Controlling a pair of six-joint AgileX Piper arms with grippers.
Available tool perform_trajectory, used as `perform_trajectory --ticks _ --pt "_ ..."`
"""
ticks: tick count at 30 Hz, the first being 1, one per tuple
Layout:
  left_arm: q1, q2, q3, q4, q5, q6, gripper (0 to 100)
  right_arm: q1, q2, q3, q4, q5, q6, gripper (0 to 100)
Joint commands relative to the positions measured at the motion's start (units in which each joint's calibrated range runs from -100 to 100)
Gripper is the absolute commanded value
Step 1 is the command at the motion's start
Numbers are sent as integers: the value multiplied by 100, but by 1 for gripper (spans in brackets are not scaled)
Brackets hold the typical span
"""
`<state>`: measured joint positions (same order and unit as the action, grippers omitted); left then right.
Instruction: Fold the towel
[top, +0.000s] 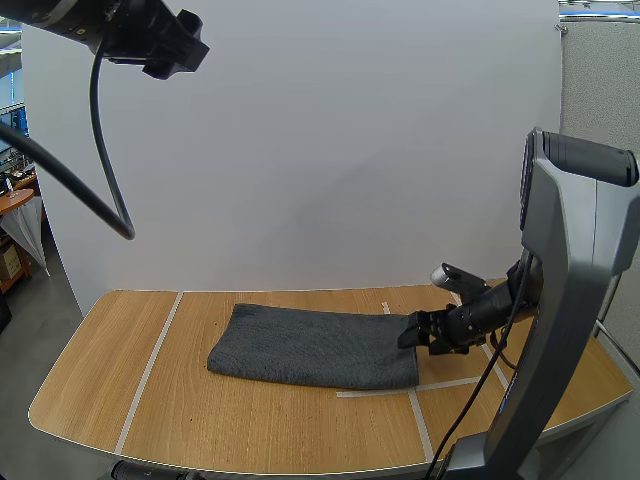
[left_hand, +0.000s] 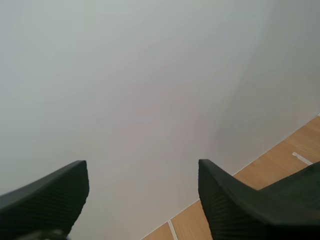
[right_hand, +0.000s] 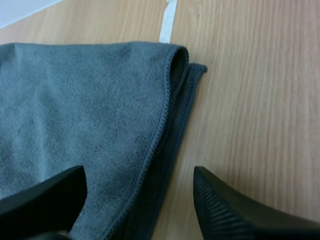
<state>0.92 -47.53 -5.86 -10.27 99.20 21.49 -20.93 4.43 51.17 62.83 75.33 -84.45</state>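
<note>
We judge the towel (top: 315, 346) doubled once, with more folds left. Our right gripper (top: 415, 335) gapes empty at its edge, and our left gripper (left_hand: 142, 167) hangs high, likewise agape.

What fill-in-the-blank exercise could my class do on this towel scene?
The towel on the table is coloured ___.
The right jaws, at the towel's edge, stand ___.
The left jaws, high above the table, hold ___.
Missing words: grey; open; nothing.
</note>
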Motion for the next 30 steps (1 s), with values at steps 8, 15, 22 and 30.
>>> perform_trajectory --ticks 8,15,22,30 --pt "118 -18 -6 -10 5 -88 100 -192 993 -755 128 951 -203 100" --pt "421 -18 -6 -45 5 -88 100 -192 1474 -796 365 1807 -328 100" --pt "457 -18 -6 -204 5 -88 100 -142 1474 -796 490 2161 -417 100" --pt "457 -18 -6 -204 5 -88 100 63 1474 -796 524 2163 -417 100"
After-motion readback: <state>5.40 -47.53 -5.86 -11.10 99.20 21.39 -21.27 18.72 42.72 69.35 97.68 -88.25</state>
